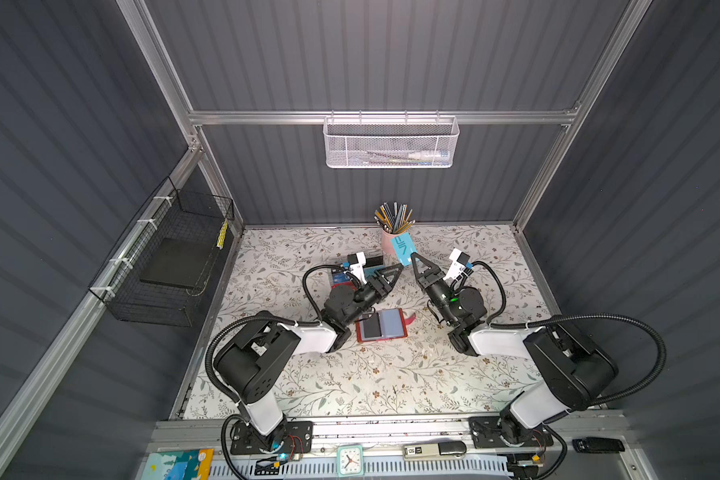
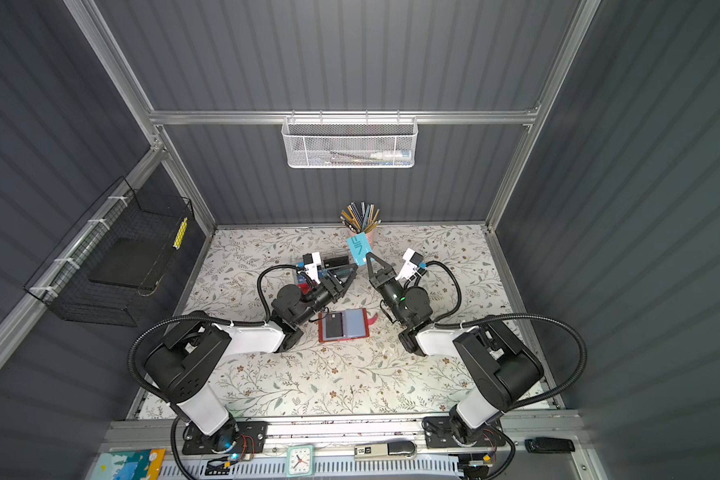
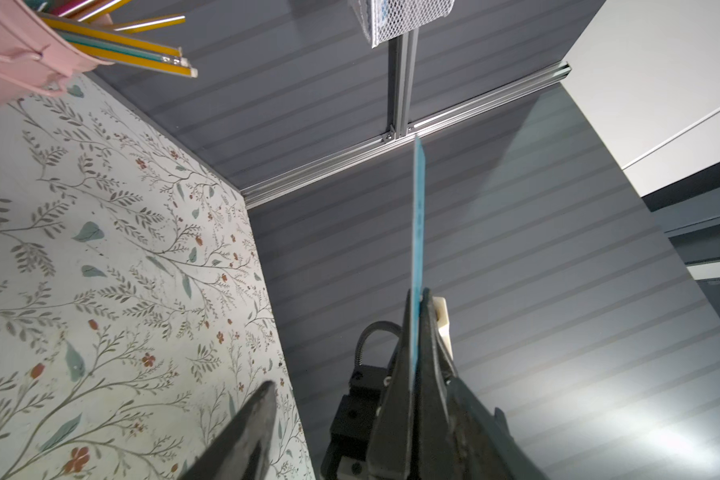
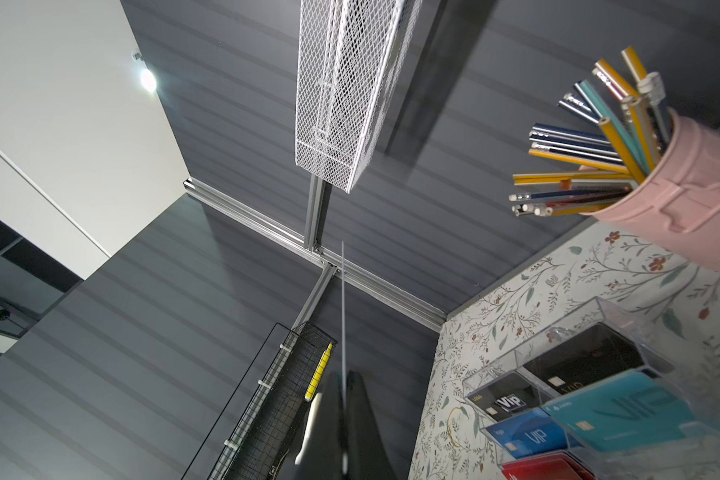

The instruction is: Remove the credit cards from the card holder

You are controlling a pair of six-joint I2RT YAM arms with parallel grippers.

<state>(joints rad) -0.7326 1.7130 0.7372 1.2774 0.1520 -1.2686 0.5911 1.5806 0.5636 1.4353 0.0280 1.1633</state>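
The red card holder (image 1: pixel 400 336) (image 2: pixel 362 336) lies open on the floral table between both arms, with a dark card (image 1: pixel 371 326) (image 2: pixel 334 325) in one of its sleeves. Above the table, my right gripper (image 1: pixel 414 261) (image 2: pixel 368 261) (image 4: pixel 344 384) is shut on a teal credit card (image 1: pixel 404 248) (image 2: pixel 359 247), which both wrist views show edge-on (image 3: pixel 418 216) (image 4: pixel 343 311). My left gripper (image 1: pixel 398 270) (image 2: pixel 352 272) (image 3: pixel 362 382) stands open just left of that card, its fingers (image 3: pixel 250 432) apart and off the card.
A clear compartmented box (image 4: pixel 578 395) (image 2: pixel 329 264) with black, blue and teal VIP cards stands behind the left arm. A pink pencil cup (image 1: pixel 388 245) (image 4: pixel 691 208) is at the back. A white mesh basket (image 1: pixel 389 143) hangs on the back wall and a black wire basket (image 1: pixel 171 257) on the left wall.
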